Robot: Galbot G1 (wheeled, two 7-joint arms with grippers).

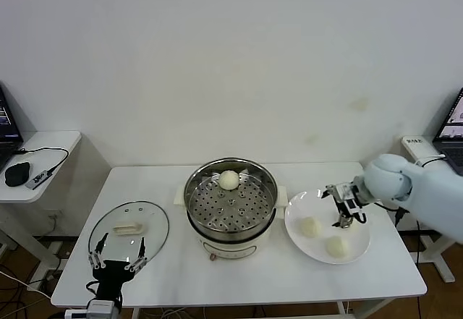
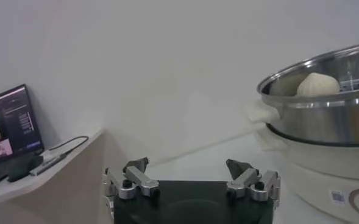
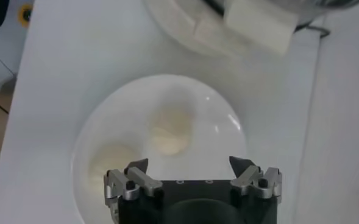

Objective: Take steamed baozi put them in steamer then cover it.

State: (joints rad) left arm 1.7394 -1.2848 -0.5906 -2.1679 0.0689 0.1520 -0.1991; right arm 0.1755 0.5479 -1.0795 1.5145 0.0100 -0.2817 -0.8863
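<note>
The steel steamer (image 1: 195,189) stands mid-table on its cream base, with one baozi (image 1: 229,180) on its perforated tray at the far side. It also shows in the left wrist view (image 2: 325,112) with that baozi (image 2: 317,84). Two more baozi (image 1: 310,226) (image 1: 335,246) lie on a white plate (image 1: 362,243) to the right. My right gripper (image 1: 343,211) is open and empty above the plate's far right part; its wrist view shows both baozi (image 3: 170,134) (image 3: 109,161) below. The glass cover (image 1: 155,221) lies flat at the left. My left gripper (image 1: 116,256) is open, parked near the table's front left edge.
A side table (image 1: 54,145) at the left holds a black mouse (image 1: 16,174), a cable and a laptop edge. A second laptop (image 1: 452,127) stands at the far right. The white wall is behind the table.
</note>
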